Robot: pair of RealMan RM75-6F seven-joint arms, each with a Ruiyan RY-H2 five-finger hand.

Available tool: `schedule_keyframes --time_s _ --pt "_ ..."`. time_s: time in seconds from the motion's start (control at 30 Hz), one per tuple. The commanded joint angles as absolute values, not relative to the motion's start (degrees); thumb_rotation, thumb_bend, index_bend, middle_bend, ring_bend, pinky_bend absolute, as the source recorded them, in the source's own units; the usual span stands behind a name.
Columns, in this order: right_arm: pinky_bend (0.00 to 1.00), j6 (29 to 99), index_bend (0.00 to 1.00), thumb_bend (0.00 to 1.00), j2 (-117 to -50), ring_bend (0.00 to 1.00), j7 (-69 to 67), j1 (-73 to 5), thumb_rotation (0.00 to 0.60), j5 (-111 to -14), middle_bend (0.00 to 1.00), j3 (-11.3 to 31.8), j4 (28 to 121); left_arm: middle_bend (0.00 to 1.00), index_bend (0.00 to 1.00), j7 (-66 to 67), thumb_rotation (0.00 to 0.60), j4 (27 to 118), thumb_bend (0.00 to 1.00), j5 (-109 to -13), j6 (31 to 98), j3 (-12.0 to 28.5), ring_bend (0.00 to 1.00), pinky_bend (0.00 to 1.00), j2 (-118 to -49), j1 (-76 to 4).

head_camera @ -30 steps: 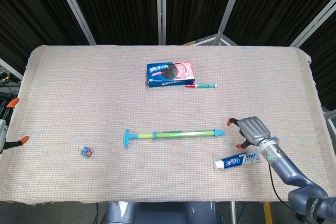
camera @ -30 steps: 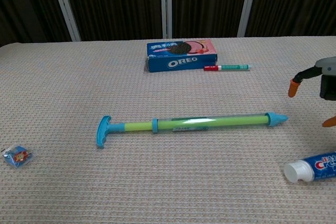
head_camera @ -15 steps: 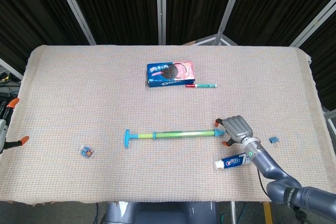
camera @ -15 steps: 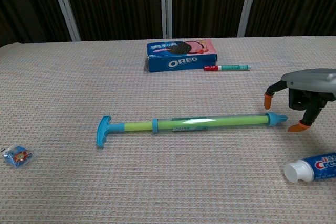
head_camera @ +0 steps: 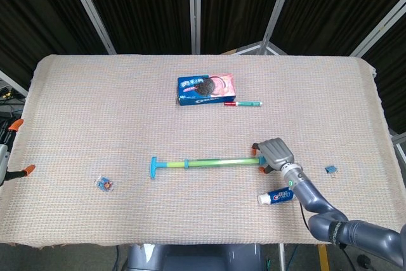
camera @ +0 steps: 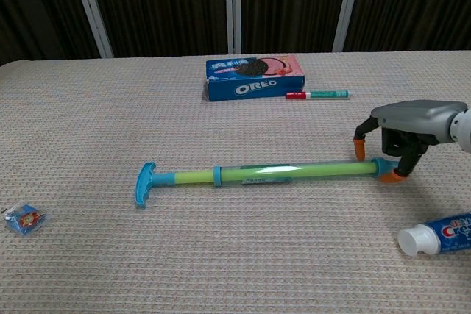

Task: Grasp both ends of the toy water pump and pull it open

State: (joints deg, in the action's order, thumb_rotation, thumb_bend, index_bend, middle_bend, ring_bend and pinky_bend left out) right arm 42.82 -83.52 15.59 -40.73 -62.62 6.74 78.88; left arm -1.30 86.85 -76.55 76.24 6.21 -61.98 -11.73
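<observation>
I have my right hand (camera: 397, 141) straddling the pointed nozzle end of the long green-and-blue plastic toy water pump (camera: 257, 174), which lies flat mid-table on the beige woven cloth (camera: 110, 108); orange-tipped fingers (camera: 359, 148) sit either side of the tube, not yet clamped. My left hand (head_camera: 7, 150) waits open at the table's edge, well away from the T-handle. Risk: a loose pinch could roll the tube (or nudge the toothpaste tube (camera: 436, 233) nearby). The only container, the blue Oreo biscuit box (camera: 254, 77), looks closed
</observation>
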Motion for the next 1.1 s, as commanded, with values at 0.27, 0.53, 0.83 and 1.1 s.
schedule_keyframes --time_s 0.27,0.53,0.83,1.1 --pt "1.00 42.5 0.46 0.23 -84.0 0.99 16.3 -41.3 0.600 -61.3 0.97 6.2 78.6 0.00 0.00 -1.0 0.600 87.1 0.00 -76.8 76.2 6.1 0.00 0.00 -62.0 -11.8" --pt "1.00 42.8 0.59 0.37 -84.0 1.00 15.5 -41.4 0.600 -58.9 0.98 6.8 79.8 0.00 0.00 0.3 0.600 86.5 0.00 -76.9 74.2 6.0 0.00 0.00 -63.2 -13.1" --pt "1.00 43.3 0.63 0.46 -82.2 1.00 16.0 -41.5 0.600 -52.9 0.99 7.6 83.6 0.63 0.29 0.0 0.600 84.3 0.07 -80.6 66.9 6.5 0.62 0.69 -68.5 -20.3" --pt "1.00 44.0 0.64 0.51 -81.1 1.00 17.2 -42.3 0.600 -45.7 0.99 8.3 87.2 0.80 0.43 -0.6 0.600 82.7 0.23 -83.6 62.1 6.9 0.78 0.95 -74.2 -26.4"
